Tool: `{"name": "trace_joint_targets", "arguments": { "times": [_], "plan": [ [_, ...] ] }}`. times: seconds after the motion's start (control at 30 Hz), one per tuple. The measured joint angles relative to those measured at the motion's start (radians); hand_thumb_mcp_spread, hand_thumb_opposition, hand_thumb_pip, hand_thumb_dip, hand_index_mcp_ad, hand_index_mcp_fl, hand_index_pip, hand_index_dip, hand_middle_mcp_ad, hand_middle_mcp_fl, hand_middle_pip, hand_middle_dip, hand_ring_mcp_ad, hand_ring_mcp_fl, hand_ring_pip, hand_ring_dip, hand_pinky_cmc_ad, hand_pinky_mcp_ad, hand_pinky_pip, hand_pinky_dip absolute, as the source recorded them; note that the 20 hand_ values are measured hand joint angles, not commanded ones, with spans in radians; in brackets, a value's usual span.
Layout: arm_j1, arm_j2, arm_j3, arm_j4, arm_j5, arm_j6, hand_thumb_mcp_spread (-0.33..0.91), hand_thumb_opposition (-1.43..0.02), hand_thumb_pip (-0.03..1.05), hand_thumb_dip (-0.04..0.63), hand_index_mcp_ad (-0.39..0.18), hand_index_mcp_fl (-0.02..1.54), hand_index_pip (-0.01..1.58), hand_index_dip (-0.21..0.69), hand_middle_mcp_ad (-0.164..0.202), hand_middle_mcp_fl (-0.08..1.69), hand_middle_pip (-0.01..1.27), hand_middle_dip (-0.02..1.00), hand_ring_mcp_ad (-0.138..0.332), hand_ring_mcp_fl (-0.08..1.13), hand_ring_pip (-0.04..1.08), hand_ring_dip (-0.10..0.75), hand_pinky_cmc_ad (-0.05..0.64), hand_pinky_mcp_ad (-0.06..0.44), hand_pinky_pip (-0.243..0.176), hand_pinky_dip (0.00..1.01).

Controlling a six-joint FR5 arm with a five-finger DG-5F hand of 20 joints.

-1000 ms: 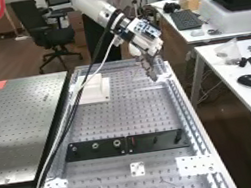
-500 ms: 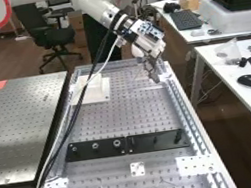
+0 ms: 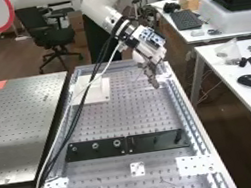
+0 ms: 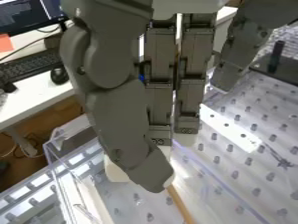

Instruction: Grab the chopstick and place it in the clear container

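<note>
In the high view the hand (image 3: 151, 73) points down over the far right part of the perforated bench. Seen from the wrist, the hand (image 4: 123, 117) has its thumb and fingers closed round a thin wooden chopstick (image 4: 179, 204), whose lower part slants out beneath the thumb tip. More of the stick shows as a narrow strip between the long fingers. Transparent walls of the clear container (image 4: 69, 172) stand below and beside the hand. How far the chopstick's lower end is from the container's inside, I cannot tell.
A white block (image 3: 96, 91) on a plate stands left of the hand, with cables running past it. Nearer lies a black bar with fittings (image 3: 126, 145) across the bench. A side desk (image 3: 231, 74) with a mouse is on the right.
Over the last second the hand has moved slightly toward the bench's near end and lower in the high view. The arm's upper links have shifted right, and the cables have swung with them.
</note>
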Motion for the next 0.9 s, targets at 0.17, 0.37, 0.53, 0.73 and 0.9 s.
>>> {"name": "trace_joint_targets", "arguments": {
  "times": [0.17,0.37,0.53,0.73,0.9],
  "plan": [
    [-0.002,-0.006,0.005,-0.006,-0.009,0.002,0.86,-1.14,0.45,0.328,-0.07,1.5,0.12,0.532,0.023,1.36,0.19,0.69,0.028,0.97,0.08,0.456,0.489,0.293,0.131,0.16],
    [-0.004,-0.012,0.01,-0.011,-0.021,0.002,0.86,-1.14,0.46,0.328,-0.07,1.5,0.1,0.532,0.023,1.36,0.19,0.69,0.033,0.96,0.08,0.447,0.489,0.291,0.131,0.16],
    [-0.006,-0.011,0.01,-0.014,-0.038,0.001,0.84,-1.14,0.4,0.318,-0.066,1.47,0.1,0.532,0.023,1.35,0.19,0.69,0.038,0.95,0.08,0.459,0.489,0.295,0.131,0.16],
    [-0.007,-0.009,0.007,-0.011,-0.05,-0.002,0.67,-1.02,0.41,0.318,-0.061,1.33,0.1,0.52,0.017,1.26,0.19,0.69,0.044,0.88,0.09,0.457,0.49,0.305,0.138,0.16],
    [-0.008,-0.006,0.005,-0.008,-0.057,-0.005,0.61,-0.93,0.48,0.319,-0.099,1.24,0.06,0.487,0.021,1.2,0.18,0.69,0.051,0.85,0.09,0.461,0.483,0.305,0.145,0.16]
  ]
}}
